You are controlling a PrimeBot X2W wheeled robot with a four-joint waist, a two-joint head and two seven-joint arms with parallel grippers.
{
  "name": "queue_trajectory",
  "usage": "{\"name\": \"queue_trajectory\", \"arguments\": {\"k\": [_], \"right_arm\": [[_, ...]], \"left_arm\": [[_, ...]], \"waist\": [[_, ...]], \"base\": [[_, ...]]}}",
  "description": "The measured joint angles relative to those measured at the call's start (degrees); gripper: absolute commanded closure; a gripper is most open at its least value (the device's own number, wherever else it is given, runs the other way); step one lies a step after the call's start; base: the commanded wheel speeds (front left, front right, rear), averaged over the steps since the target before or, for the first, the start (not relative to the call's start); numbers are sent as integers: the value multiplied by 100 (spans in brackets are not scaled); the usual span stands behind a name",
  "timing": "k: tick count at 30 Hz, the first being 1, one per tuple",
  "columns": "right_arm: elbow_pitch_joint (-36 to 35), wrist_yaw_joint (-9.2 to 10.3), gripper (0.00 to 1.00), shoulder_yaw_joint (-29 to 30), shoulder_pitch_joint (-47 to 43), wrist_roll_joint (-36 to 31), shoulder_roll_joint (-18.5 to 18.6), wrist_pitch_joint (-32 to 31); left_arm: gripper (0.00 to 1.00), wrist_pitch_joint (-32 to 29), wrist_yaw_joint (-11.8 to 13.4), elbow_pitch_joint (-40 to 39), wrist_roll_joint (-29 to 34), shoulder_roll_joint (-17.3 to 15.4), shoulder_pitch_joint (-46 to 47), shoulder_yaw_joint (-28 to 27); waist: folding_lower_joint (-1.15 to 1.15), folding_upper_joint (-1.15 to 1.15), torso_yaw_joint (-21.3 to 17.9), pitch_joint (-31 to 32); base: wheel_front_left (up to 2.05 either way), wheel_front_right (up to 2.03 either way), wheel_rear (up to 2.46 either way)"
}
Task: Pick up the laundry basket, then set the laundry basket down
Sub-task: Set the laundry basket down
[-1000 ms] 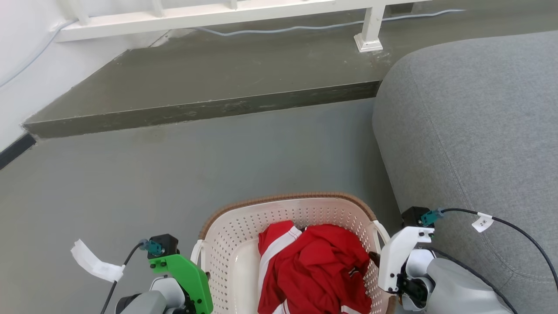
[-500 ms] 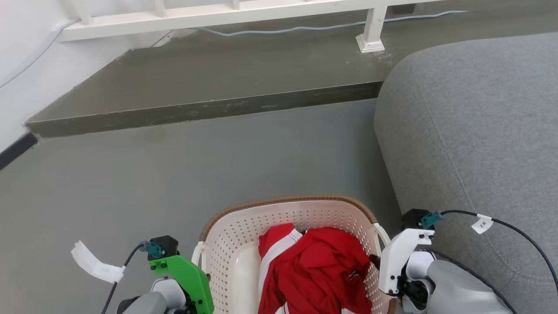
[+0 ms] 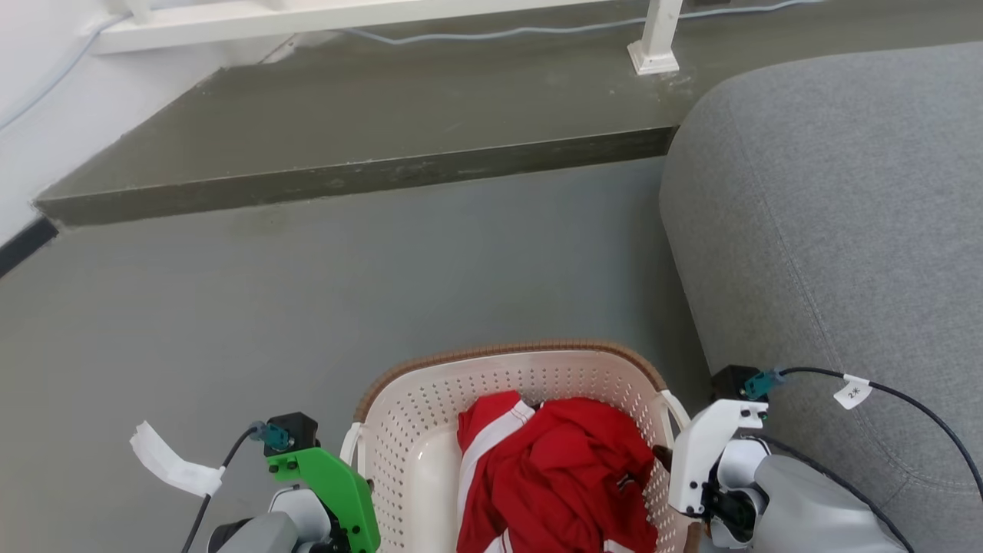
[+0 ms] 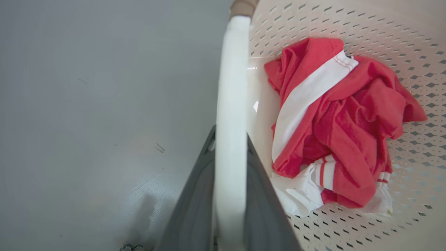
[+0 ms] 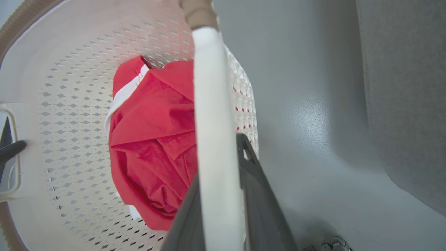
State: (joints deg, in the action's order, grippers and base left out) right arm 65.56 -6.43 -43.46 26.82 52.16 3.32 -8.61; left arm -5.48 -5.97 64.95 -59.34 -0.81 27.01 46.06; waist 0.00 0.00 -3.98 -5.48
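Background's what shifted: the step [image 3: 345,177] and railing post [image 3: 656,38] slid up the head view a touch. The basket [image 3: 507,352] kept its spot between both sets of fingers, so that's the camera moving, not the basket. Left fingers [image 4: 198,202] are clamped on one white handle [image 4: 231,87], right fingers [image 5: 258,202] on the other [image 5: 212,104]. Red clothes [image 3: 561,468] lie inside. Looks like it's mid-carry, with the set-down still to come.

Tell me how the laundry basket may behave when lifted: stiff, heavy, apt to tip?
Probably stiff: the laundry basket is perforated plastic. Likely light, as it holds a crumpled red garment. Held by the left gripper and right gripper at opposite sides, it should hardly tip.
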Motion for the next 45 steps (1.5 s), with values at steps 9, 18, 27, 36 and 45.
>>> {"name": "queue_trajectory", "arguments": {"k": [9,18,27,36,45], "right_arm": [[55,0,100,24,318,3,2,223],[25,-3,100,121,818,-12,55,714],[-14,-7,100,237,1291,-10,81,1054],[-27,-10,100,355,1599,-9,105,1400],[-29,-11,100,367,2184,-87,157,1693]], "left_arm": [[100,215,70,-112,-34,-14,213,15],[100,635,153,-214,-14,-18,758,-19],[100,996,153,-229,13,-15,1222,-115],[100,1258,149,-254,62,-14,1691,-158],[100,1385,147,-296,4,-18,2238,-299]], "waist": [[0,0,11,-321],[0,0,38,-904],[0,0,71,-1685],[0,0,120,-2417],[1,0,179,-3157]], "base": [[0,0,0],[0,0,0],[0,0,0],[0,0,0],[0,0,0]]}}
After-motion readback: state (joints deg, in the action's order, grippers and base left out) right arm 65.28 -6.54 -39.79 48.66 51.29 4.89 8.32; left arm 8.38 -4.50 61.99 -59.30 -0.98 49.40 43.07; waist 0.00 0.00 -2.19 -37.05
